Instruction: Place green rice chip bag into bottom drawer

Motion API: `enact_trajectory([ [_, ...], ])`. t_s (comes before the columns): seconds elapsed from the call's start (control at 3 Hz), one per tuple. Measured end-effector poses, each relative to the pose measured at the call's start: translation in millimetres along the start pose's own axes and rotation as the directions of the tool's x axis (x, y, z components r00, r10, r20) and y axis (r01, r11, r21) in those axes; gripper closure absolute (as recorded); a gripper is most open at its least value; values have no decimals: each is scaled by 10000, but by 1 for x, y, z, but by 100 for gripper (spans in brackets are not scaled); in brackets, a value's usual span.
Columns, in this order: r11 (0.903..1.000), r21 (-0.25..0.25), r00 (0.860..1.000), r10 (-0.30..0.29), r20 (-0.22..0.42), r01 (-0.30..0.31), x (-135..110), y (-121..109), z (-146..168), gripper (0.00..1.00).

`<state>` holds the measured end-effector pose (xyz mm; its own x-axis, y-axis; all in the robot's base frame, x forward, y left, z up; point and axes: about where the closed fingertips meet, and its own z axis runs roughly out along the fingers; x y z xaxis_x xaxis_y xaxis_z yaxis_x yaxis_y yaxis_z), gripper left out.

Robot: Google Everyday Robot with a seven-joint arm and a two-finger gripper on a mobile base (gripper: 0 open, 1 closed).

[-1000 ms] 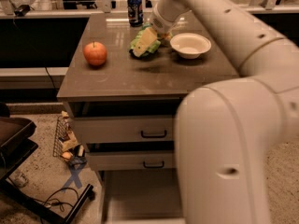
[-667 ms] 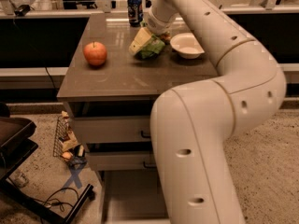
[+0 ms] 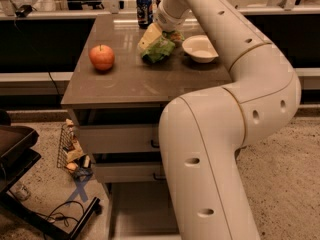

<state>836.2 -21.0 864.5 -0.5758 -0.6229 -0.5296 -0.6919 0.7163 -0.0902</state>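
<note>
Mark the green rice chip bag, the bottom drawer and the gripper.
green rice chip bag (image 3: 159,48): camera view, its crumpled green front.
bottom drawer (image 3: 137,209): camera view, its bare grey floor.
gripper (image 3: 165,27): camera view, its lower end, at the bag's top edge.

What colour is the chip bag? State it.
Chip bag: light green, tan patch, camera view; gripper at its top.

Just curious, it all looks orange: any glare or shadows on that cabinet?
Camera view: warm, dim light; glare streaks the cabinet top at its far edge; dark shadow under its overhang; the gripper, at the green rice chip bag, shows no glare.
</note>
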Motion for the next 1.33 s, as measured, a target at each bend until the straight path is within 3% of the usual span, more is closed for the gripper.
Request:
enact_trajectory([
  [1.33,9999,-126,9999,-13,-152,11,3,4,14,95],
])
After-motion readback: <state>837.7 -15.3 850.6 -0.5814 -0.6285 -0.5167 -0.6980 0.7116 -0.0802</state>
